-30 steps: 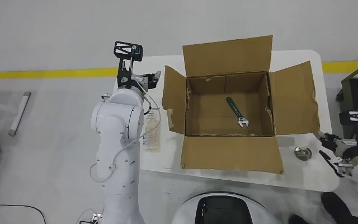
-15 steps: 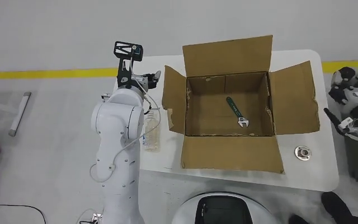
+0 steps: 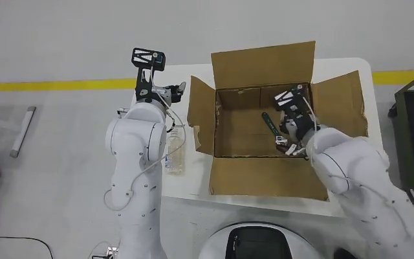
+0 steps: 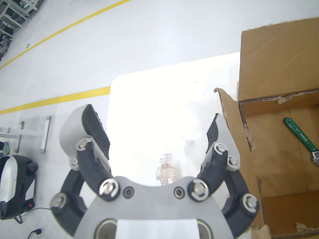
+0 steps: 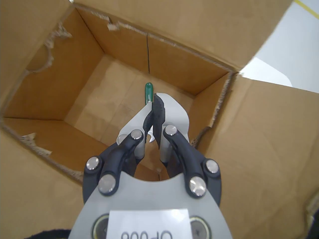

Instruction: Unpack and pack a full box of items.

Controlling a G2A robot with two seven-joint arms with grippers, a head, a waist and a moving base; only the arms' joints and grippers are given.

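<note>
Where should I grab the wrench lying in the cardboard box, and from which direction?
I'd take the wrench by its green handle, mid-length, coming straight down with the right claw across its narrow width. It lies flat on the box floor, and the walls block sideways approaches.

The box (image 3: 262, 65) was plain brown corrugated cardboard, matt, its torn rims ragged and showing the fluting. Inside it, the wrench (image 4: 300, 134) had a glossy green coated handle and a bare, bright metal head. At nine o'clock of the box, the bottle (image 3: 175, 158) was clear, crinkled plastic. The surface (image 3: 187, 184) looked white, smooth and shiny. The left hand (image 4: 153, 115) had dull grey metal plates, matt black links, polished screws and black ribbed, rubbery pads (image 4: 96, 128). The right hand (image 5: 154, 105) looked the same.
</note>
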